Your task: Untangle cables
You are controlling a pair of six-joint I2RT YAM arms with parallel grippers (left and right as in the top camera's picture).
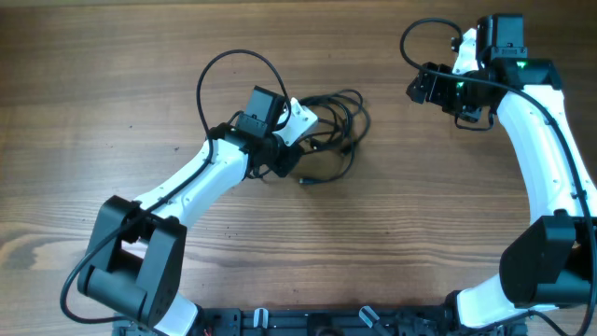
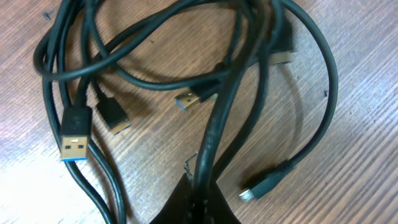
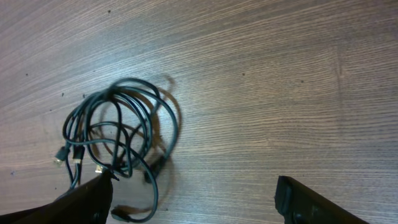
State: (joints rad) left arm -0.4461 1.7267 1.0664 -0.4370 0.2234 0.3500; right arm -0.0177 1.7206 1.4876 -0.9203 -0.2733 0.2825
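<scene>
The cables [image 1: 331, 126] lie as a tangled black bundle of loops on the wooden table, centre of the overhead view. My left gripper [image 1: 291, 140] is at the bundle's left edge, shut on a black strand [image 2: 211, 143] that runs up from between its fingers [image 2: 200, 198]. Gold USB plugs [image 2: 74, 146] and a silver-tipped plug [image 2: 249, 193] lie loose around it. My right gripper [image 1: 422, 86] is open and empty, held above bare table to the right of the bundle. The right wrist view shows the bundle [image 3: 118, 134] at lower left, apart from its wide-spread fingers [image 3: 193, 202].
The wooden table [image 1: 420, 215] extends all round the bundle. The arms' own thick black wires loop above the left wrist [image 1: 224, 65] and by the right arm [image 1: 420, 37]. The arm bases [image 1: 131, 271] stand at the front edge.
</scene>
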